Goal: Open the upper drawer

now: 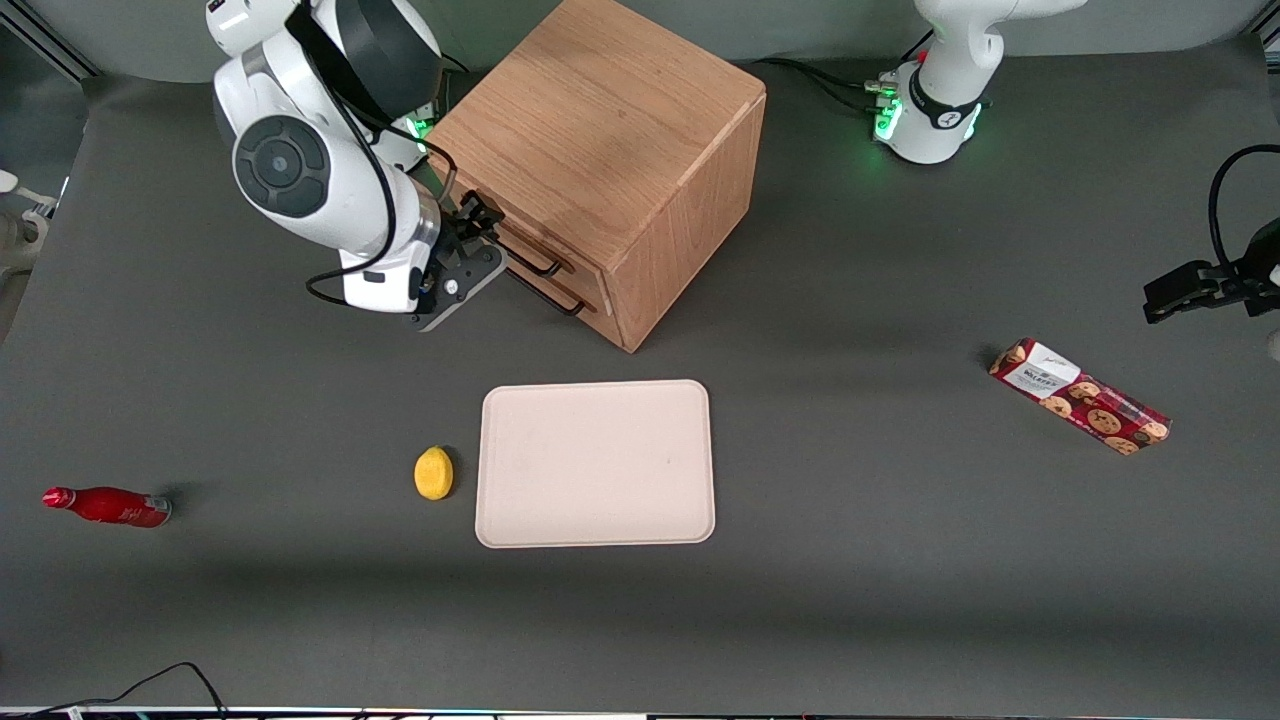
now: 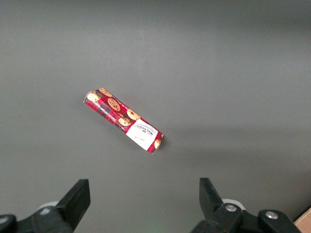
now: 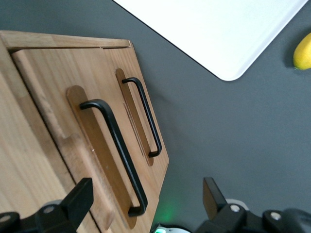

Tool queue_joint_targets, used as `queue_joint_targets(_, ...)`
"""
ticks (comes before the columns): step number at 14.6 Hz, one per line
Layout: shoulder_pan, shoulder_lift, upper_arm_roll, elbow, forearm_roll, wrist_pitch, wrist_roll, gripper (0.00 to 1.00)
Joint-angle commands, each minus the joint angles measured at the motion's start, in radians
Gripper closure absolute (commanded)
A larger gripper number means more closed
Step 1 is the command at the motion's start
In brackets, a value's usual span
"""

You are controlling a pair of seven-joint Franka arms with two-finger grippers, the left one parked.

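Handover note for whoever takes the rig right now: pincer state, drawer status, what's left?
Pincer: open, holding nothing, in front of the cabinet, fingers still short of the upper drawer's handle.
Upper drawer: shut, flush with the cabinet face. Lower drawer: shut.
Under way: approach and lining up on the handle.
Left: advance, close on the handle, pull the drawer out.

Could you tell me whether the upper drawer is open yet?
Shut: the light oak upper drawer sits flush with the cabinet; the open gripper is still short of its handle.
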Motion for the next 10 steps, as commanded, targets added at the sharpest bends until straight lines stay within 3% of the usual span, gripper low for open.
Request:
queue_joint_targets(1,0.0,-0.012,-0.001,-0.065,0.026,0.057,-0.05,0.0)
queue_joint_targets(10,0.003,0.011,0.01,-0.129,0.034,0.08,-0.054,0.0)
